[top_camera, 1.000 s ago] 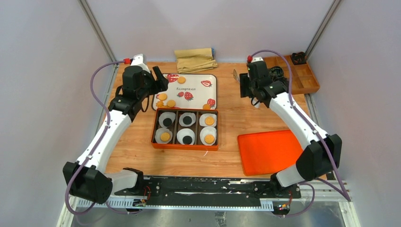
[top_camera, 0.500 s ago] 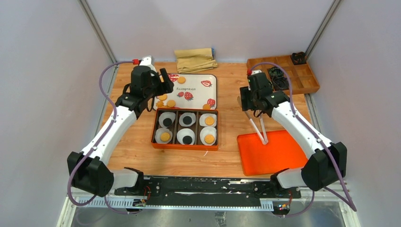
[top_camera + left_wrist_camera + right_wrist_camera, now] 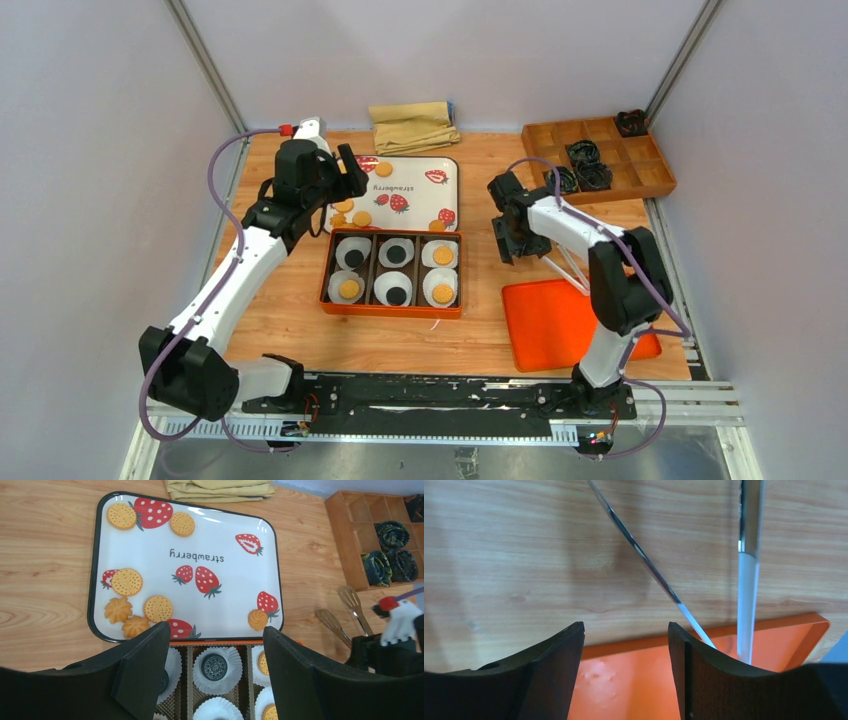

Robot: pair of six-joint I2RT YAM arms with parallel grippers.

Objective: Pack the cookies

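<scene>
Several golden cookies (image 3: 126, 582) lie on the strawberry tray (image 3: 452, 188), mostly at its left edge (image 3: 343, 205). The orange box (image 3: 391, 309) holds six white liners with golden cookies (image 3: 443, 256) and black cookies (image 3: 397, 295), one each. In the left wrist view a black cookie (image 3: 217, 666) shows between my fingers. My left gripper (image 3: 343, 178) (image 3: 215, 632) is open and empty above the tray's near left corner. My right gripper (image 3: 508, 243) (image 3: 625, 630) is open and empty, low over the table by the orange lid (image 3: 634, 680).
Metal tongs (image 3: 565, 272) (image 3: 644, 560) lie across the table, ends over the orange lid (image 3: 570, 325). A wooden organiser (image 3: 655, 170) with dark items stands at the back right. A folded tan cloth (image 3: 413, 124) lies behind the tray.
My right arm has swung from the back right down toward the lid. The tongs it carried now lie on the table and lid. My left arm shifted slightly.
</scene>
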